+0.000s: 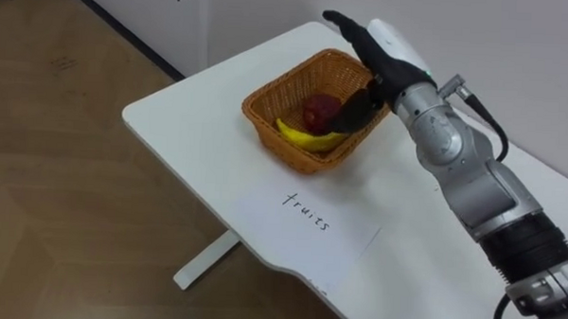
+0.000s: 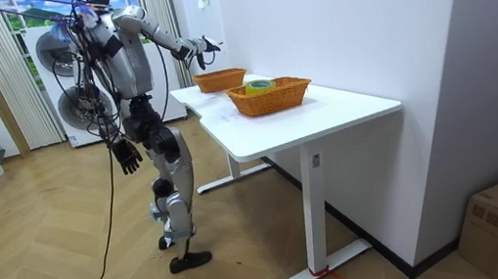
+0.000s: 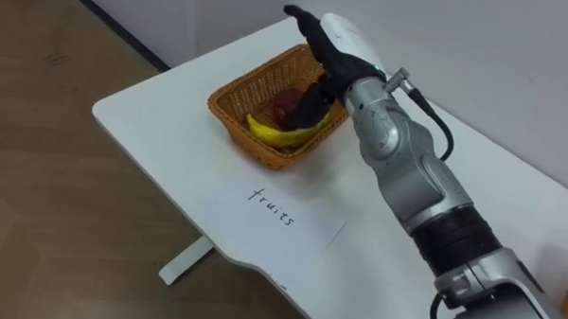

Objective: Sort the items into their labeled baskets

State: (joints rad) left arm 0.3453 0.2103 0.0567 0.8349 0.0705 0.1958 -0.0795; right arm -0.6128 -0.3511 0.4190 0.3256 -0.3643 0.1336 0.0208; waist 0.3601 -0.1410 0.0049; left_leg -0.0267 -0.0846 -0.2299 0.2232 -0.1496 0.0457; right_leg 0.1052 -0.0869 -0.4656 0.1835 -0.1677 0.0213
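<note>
Stands at the end of the white table (image 1: pixel 191 118), right arm stretched out over the farther wicker basket (image 1: pixel 271 131). Holds the right hand (image 1: pixel 387 51) above the basket's far rim, fingers (image 1: pixel 341 24) straight and pointing forward, thumb dipping toward the inside, gripping nothing. Looks placed for letting fruit drop in rather than for picking: palm sideways, open, directly over the contents. Finds the fruit already inside: a banana (image 1: pixel 308 139) along the near wall and a red apple (image 1: pixel 319 111) touching it, the apple partly covered by the thumb, so hard to say whether anything else lies beneath. Marks that basket's purpose with a handwritten paper label (image 1: pixel 301 226) laid flat on the table just in front. Lets the left hand (image 2: pixel 128 156) hang by the thigh, well apart from the table; too small in the room view to tell how open. Sets a second wicker basket (image 2: pixel 269 97) beside the first, nearer the room camera, with something pale green (image 2: pixel 261 84) inside, too small to name, probably an office item. Cuts off the table's near right part in the eye views.
</note>
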